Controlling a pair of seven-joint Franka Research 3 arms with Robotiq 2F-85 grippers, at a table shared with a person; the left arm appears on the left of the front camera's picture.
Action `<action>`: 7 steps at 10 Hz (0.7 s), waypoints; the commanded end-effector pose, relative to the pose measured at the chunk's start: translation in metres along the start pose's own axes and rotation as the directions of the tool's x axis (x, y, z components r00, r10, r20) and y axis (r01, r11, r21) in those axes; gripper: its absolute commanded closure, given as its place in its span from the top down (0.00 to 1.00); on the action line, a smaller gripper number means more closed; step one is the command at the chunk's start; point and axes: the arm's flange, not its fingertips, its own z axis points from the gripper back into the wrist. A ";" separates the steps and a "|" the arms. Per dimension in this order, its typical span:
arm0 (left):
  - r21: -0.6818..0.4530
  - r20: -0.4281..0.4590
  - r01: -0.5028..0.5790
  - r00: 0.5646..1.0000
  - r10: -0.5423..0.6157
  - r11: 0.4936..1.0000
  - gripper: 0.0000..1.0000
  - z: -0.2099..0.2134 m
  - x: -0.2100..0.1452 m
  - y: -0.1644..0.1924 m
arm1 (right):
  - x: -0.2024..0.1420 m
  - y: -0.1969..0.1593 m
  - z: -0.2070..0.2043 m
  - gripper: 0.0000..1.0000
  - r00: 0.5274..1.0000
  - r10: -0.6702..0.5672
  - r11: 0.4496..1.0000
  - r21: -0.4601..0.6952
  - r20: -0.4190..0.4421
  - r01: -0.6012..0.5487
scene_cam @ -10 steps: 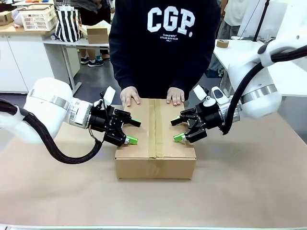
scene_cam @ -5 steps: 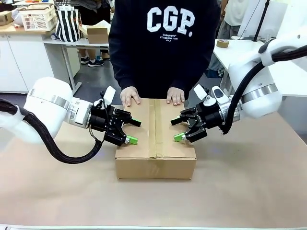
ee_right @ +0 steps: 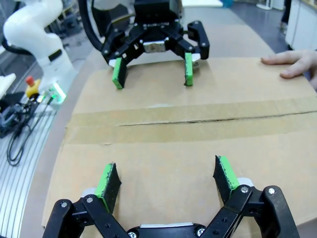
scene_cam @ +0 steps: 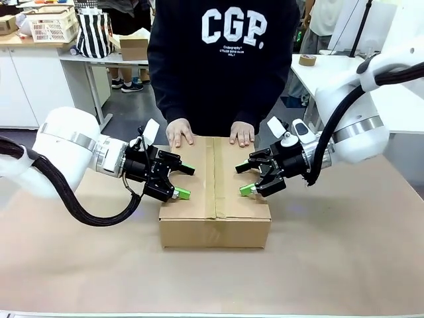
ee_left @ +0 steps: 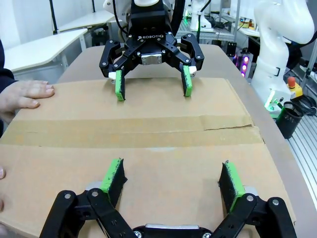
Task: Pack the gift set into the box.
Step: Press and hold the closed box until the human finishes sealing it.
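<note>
Right now the large brown corrugated cardboard carton [scene_cam: 215, 199] sits on the counter [scene_cam: 344, 252], flaps shut, a person's hands [scene_cam: 179, 133] on its far edge. Your left claw [scene_cam: 185, 182] and right claw [scene_cam: 244, 179] hang spread open over it; uneven pressing could buckle a flap.

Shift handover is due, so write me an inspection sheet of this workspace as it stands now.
Surface: brown table, even and matte.
Job's things: box at the middle, top flaps shut along a central seam, contents hidden. One hand and the other hand of the person rest on its far edge.
Clutter: nothing seen.
Pincers: left pincer open at the left flap; right pincer open at the right flap; contact with the cardboard cannot be told.
Cables: black hose loops below the left arm; second hose runs along the right arm.
Surroundings: white basket, striped bag and tape roll on side tables.
</note>
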 end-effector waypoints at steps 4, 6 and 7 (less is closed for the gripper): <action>0.000 -0.002 -0.004 1.000 0.004 1.000 1.00 0.000 -0.002 0.000 | -0.002 0.001 0.000 1.00 1.000 -0.007 1.000 -0.002 0.001 0.007; 0.000 -0.002 -0.004 1.000 0.004 1.000 1.00 0.000 -0.002 0.000 | -0.002 0.001 0.000 1.00 1.000 -0.007 1.000 -0.002 0.001 0.007; 0.000 -0.002 -0.004 1.000 0.004 1.000 1.00 0.000 -0.002 0.000 | -0.002 0.001 0.000 1.00 1.000 -0.007 1.000 -0.002 0.001 0.007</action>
